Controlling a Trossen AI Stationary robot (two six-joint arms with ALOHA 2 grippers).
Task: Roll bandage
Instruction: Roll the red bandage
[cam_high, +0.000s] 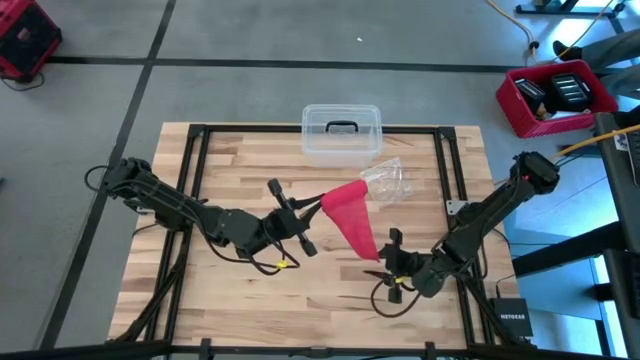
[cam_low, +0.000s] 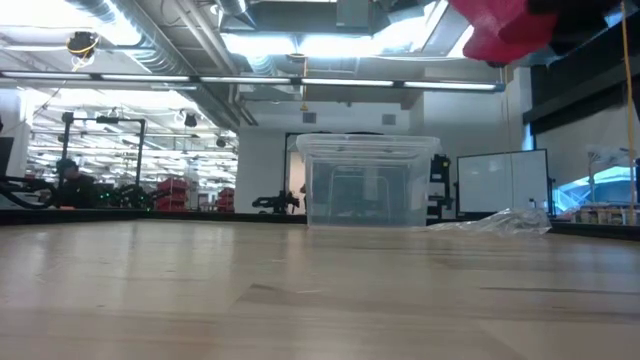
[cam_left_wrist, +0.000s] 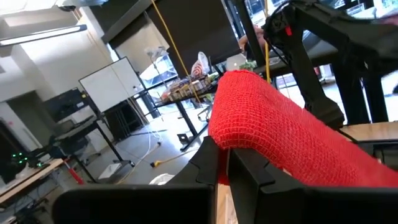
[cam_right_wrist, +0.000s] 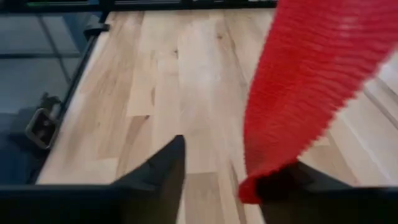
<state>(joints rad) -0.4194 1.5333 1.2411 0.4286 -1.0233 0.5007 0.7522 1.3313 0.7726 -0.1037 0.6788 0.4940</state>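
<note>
The bandage (cam_high: 355, 220) is a bright red woven band, held spread in the air above the middle of the table. It also shows at the top right of the low view (cam_low: 500, 30), clear of the tabletop. My left gripper (cam_high: 318, 204) is shut on its far end. My right gripper (cam_high: 386, 262) is open at its near end (cam_right_wrist: 261, 180), which hangs between the two fingers, close to one finger (cam_right_wrist: 292, 186). My left gripper pinches the bandage's far end (cam_left_wrist: 231, 142) between its two fingers, coming level from the table's left. The band runs from the fingers toward the right arm, lifted clear of the table. Whether my right gripper touches the bandage's near end, I cannot tell.
A clear plastic box (cam_high: 341, 133) with a dark handle stands at the table's far edge, also in the low view (cam_low: 368, 185). A crinkled clear wrapper (cam_high: 385, 180) lies in front of it, to the right. Bare wood (cam_high: 240, 300) lies to the near left.
</note>
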